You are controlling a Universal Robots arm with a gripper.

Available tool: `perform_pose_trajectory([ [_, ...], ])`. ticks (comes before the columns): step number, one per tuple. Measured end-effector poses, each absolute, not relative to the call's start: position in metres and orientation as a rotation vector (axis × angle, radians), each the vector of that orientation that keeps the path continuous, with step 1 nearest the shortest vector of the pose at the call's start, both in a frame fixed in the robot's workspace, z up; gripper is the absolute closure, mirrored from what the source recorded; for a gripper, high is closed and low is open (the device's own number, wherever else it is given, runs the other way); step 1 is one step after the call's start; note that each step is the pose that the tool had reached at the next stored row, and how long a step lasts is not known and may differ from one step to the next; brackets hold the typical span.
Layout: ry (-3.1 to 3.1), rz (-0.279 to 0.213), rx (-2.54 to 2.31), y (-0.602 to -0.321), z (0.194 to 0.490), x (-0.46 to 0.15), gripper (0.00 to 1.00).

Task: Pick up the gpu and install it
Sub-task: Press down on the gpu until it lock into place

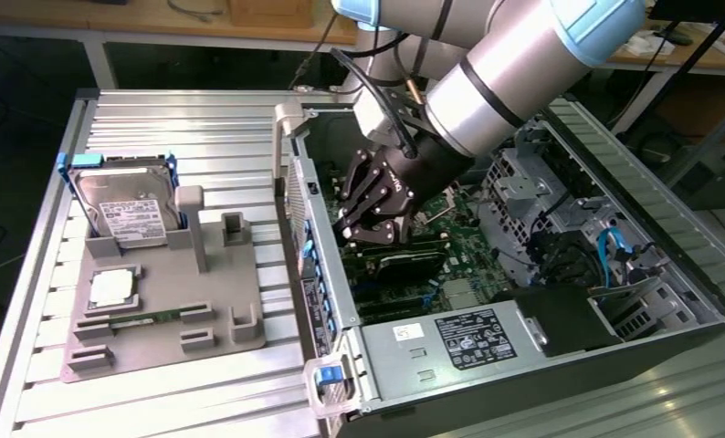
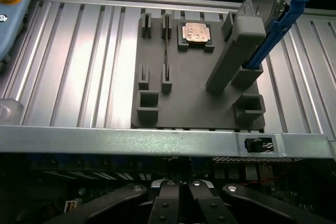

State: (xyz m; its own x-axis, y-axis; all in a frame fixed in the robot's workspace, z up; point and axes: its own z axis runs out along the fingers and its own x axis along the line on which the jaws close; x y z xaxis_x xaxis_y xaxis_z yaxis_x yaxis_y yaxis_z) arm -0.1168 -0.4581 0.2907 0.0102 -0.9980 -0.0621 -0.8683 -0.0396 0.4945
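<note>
My claw sits pinched shut inside the open computer case, low over the green motherboard. The gpu, a thin black card, seems seated just beneath (shadowed, hard to confirm). The case's metal rim crowds close beside my black fingers.

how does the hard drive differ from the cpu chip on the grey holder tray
The hard drive stands tilted on edge against the tray's posts; the cpu chip lies flat in a recess. The hard drive sits in a blue frame and is clearly larger; the cpu chip is a small bare silvery square. Both rest on the grey holder tray.
</note>
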Motion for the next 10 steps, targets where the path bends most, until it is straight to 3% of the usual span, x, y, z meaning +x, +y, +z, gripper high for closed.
perform_pose_trajectory([
  [10,-1.919,-0.583,1.971,-0.4582,0.2832,-0.1161,0.89],
])
